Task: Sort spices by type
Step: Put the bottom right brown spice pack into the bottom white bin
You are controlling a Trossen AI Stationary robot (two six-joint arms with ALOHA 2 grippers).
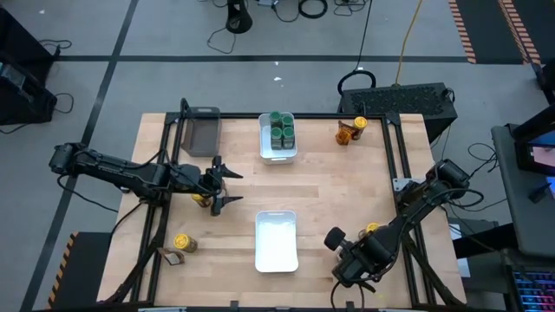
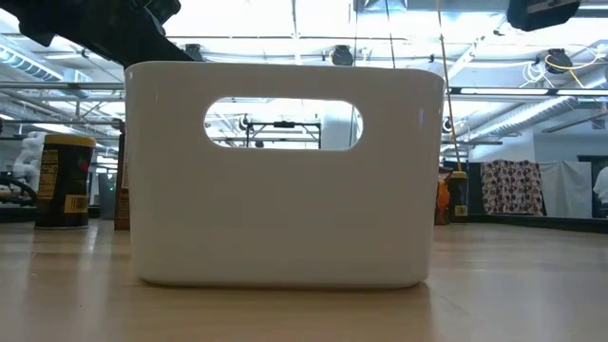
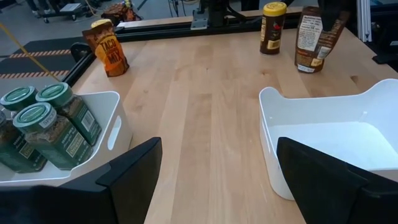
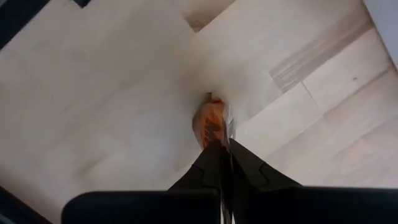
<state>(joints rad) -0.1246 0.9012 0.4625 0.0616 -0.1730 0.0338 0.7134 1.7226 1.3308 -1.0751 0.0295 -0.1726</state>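
A wooden bench [image 1: 329,186] is seen from above, with two dark robot arms reaching over it.

The left gripper [image 1: 227,187] is over the left half of the bench, its two fingers [image 3: 134,171] spread wide and holding nothing. A yellow-lidded jar [image 1: 202,199] sits just beside them, partly hidden under the arm.

The right gripper [image 1: 334,238] is near the front right corner. Its fingers [image 4: 211,171] are pressed together, pinching the top edge of a thin brown-orange packet [image 4: 211,124], which hangs from them above the wood.

A white bin [image 1: 277,137] near the back edge holds green-lidded jars [image 1: 281,128] filled with dried herbs; their label print is too small to read. A second white bin [image 1: 277,241] near the front edge, at the middle, looks empty.

At the back right corner stand a yellow-lidded jar with a dark label [image 3: 272,28] and an orange pouch [image 3: 314,40] that reads "TACO MIX". The packet in the right gripper has fine white print that cannot be read. Near the front left corner sit a further yellow-lidded jar [image 1: 183,242] and a brown packet [image 1: 173,257] lying flat. One more yellow lid [image 1: 372,229] shows just beside the right arm.

A dark grey tray [image 1: 202,130] rests at the back left corner.
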